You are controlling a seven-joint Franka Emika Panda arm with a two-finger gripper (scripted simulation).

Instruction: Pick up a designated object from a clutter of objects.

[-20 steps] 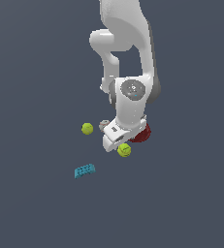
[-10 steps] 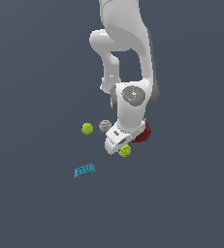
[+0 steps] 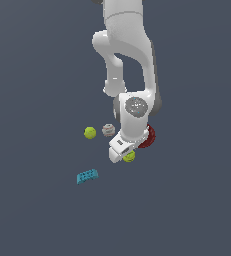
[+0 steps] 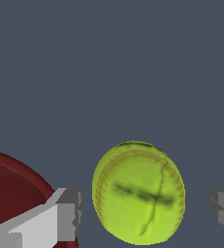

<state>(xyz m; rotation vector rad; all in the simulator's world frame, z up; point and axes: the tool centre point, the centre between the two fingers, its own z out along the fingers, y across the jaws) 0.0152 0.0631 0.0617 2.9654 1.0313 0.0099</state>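
Going left to right in the exterior view: teal studded block (image 3: pixel 87 176) sits off by itself, then the plain yellow-green ball (image 3: pixel 90 132), then the whitish-grey ball (image 3: pixel 107 130) just beside my arm. My jaws (image 4: pixel 145 210) are spread open and down low around the tennis ball (image 4: pixel 138 193). It sits in the gap between my two fingers (image 4: pixel 67 213), neither one touching it as far as I can see. The dark red bowl (image 3: pixel 148 137) is right next to it, partly behind my wrist.
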